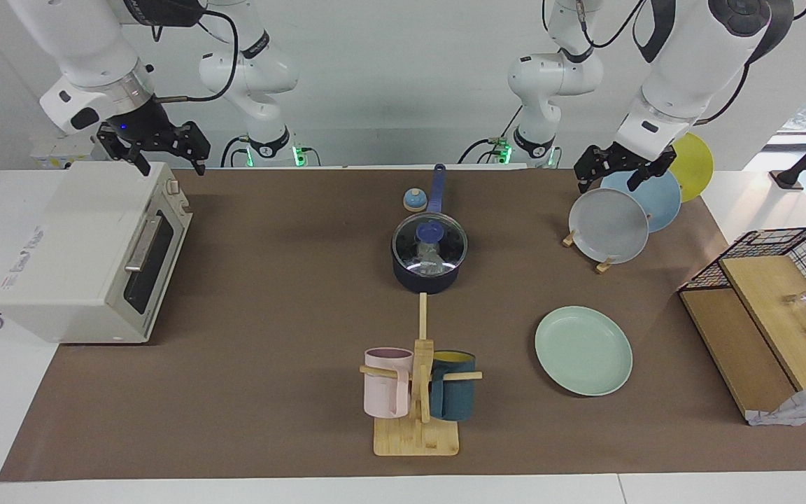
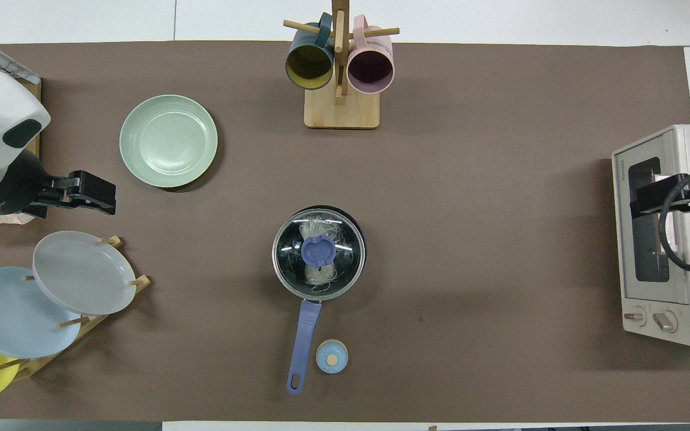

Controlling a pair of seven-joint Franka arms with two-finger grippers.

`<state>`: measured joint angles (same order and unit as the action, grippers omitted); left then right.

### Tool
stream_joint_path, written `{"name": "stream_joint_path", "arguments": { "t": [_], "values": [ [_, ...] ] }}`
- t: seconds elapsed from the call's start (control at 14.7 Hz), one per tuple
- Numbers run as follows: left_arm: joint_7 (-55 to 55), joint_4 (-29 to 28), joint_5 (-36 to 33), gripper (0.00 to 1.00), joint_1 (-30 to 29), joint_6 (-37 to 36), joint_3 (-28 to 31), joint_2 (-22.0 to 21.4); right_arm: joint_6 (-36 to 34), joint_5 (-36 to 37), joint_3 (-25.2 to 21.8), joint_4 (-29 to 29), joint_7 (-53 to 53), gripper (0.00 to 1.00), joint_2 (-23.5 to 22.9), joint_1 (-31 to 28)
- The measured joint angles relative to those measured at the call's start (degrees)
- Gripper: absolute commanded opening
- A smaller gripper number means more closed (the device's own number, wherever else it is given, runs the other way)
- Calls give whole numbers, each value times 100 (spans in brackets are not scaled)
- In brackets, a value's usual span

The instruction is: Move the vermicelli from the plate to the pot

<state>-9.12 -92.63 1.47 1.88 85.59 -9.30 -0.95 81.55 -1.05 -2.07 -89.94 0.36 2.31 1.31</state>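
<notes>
The vermicelli (image 2: 320, 275) lies inside the pot (image 2: 359, 238), seen through a glass lid with a blue knob (image 2: 318, 251) that sits on the pot. In the facing view the pot (image 1: 428, 280) stands mid-table with its handle (image 1: 436, 187) toward the robots. The mint-green plate (image 1: 583, 350) (image 2: 168, 140) is bare, farther from the robots, toward the left arm's end. My left gripper (image 1: 609, 180) (image 2: 108, 201) is open and empty over the plate rack. My right gripper (image 1: 171, 165) (image 2: 641, 200) is open and empty over the toaster oven.
A toaster oven (image 1: 88, 252) stands at the right arm's end. A plate rack with grey (image 1: 608, 225), blue and yellow plates stands at the left arm's end. A mug stand (image 1: 417, 420) holds a pink and a teal mug. A small blue round thing (image 1: 413, 200) lies beside the pot handle. A wire basket (image 1: 788, 280) is at the table's end.
</notes>
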Motion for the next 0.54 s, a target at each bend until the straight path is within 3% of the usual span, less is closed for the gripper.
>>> {"name": "stream_joint_path", "arguments": {
  "t": [0.54],
  "values": [
    [0, 0, 0, 100, 0, 0, 0, 0, 0, 41, 12, 8, 0, 100, -2, 49]
  ]
}}
